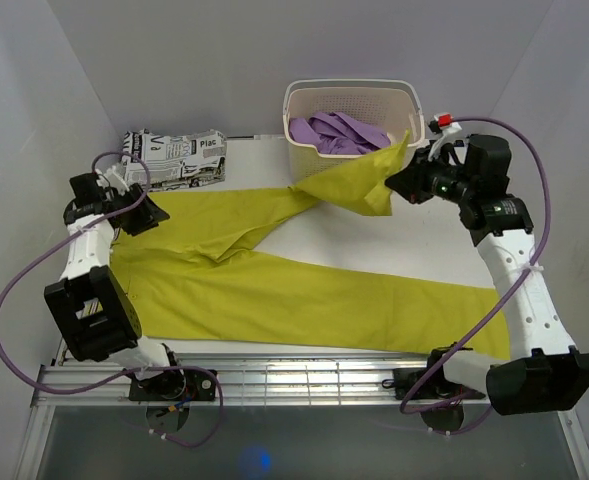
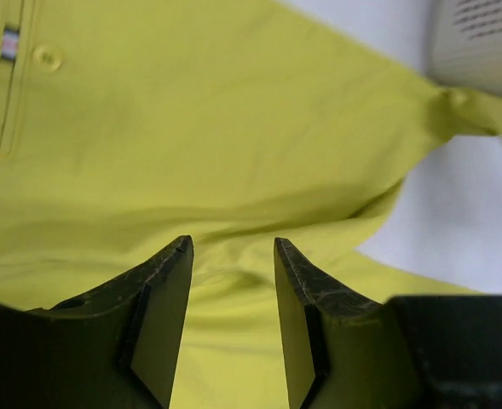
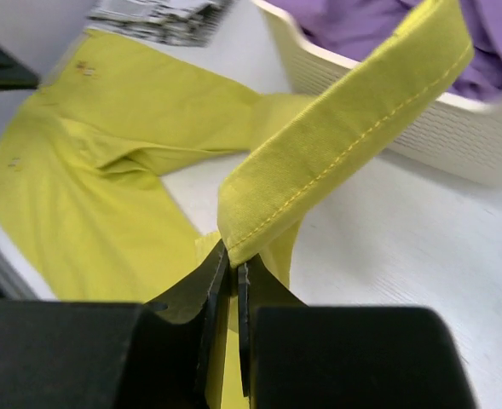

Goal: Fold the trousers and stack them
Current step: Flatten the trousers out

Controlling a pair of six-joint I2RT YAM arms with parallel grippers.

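Yellow-green trousers lie spread on the white table, waist at the left, one leg running to the front right. The other leg runs back toward the basket. My right gripper is shut on that leg's hem and holds it lifted beside the basket; the pinch shows in the right wrist view. My left gripper is open just above the waist area; its view shows the cloth with a button between and beyond the spread fingers.
A cream plastic basket with purple clothes stands at the back, right of centre. Folded black-and-white patterned trousers lie at the back left. White walls close in on both sides.
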